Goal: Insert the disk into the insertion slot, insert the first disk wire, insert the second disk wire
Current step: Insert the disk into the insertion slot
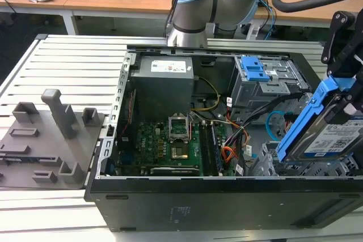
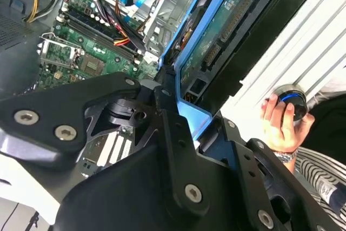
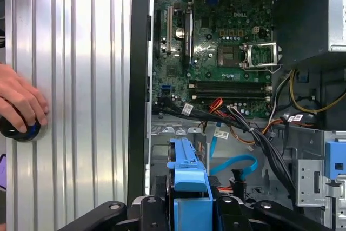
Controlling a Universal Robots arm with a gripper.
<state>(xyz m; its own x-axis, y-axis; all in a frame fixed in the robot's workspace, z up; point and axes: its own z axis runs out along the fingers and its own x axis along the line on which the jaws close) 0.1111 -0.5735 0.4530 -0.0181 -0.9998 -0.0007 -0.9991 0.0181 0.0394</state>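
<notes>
My gripper (image 1: 347, 92) is shut on the disk (image 1: 332, 140), a silver drive with a white-and-blue label in a bright blue caddy. I hold it tilted, one end up, above the front corner of the open computer case at the exterior view's right. The second wrist view has the disk's green underside (image 2: 216, 36) between my black fingers (image 2: 167, 112). In the first wrist view the caddy's blue edge (image 3: 189, 177) rises from my gripper (image 3: 189, 209). The insertion slot (image 1: 271, 160), low silver perforated metal, lies just under the disk. A loose blue flat wire (image 3: 232, 162) and black wires (image 3: 265, 144) lie beside it.
Inside the case are the power supply (image 1: 164, 75), the motherboard (image 1: 164, 145) and a grey cage with a blue bracket (image 1: 255, 69). A grey fixture (image 1: 51, 134) sits on the ribbed table at the exterior view's left. A person's hand (image 3: 19, 101) rests on a round knob beside the case.
</notes>
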